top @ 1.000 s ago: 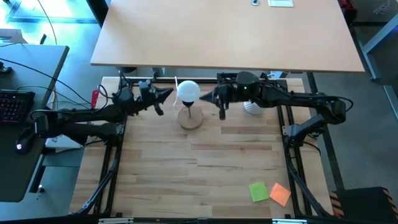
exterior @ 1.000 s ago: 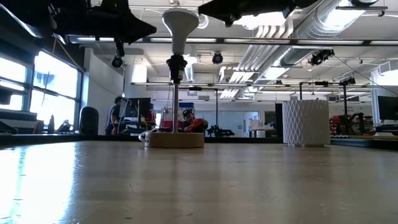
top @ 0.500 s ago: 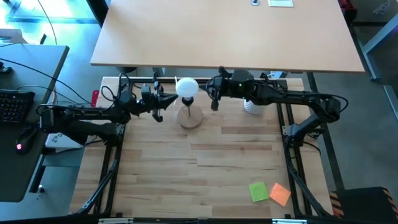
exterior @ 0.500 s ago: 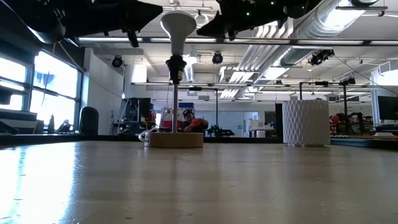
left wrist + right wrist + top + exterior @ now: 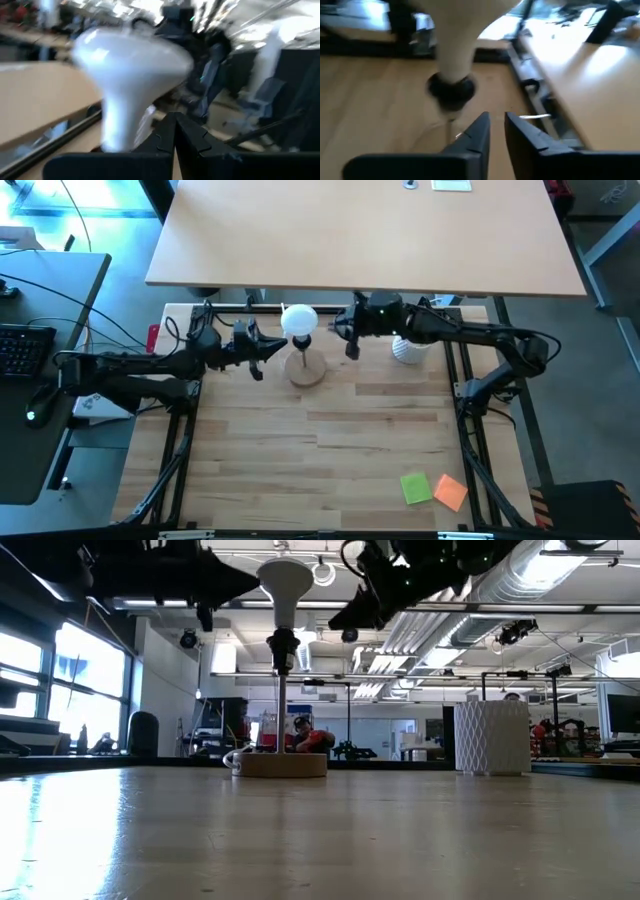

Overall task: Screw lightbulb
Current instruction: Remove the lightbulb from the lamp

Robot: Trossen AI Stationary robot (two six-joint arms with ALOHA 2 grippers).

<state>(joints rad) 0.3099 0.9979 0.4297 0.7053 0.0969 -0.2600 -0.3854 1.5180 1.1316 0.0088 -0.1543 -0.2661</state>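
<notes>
Right pincer [image 5: 337,330] hangs just beside the lightbulb [image 5: 300,322], fingers slightly parted, gripping nothing. Left pincer [image 5: 275,343] is closed beside it. Lightbulb sits upright in the black socket [image 5: 282,644] above the worktop [image 5: 330,440].

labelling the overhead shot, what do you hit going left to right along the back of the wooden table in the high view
left gripper → lightbulb on the lamp base → right gripper → white cup
</notes>
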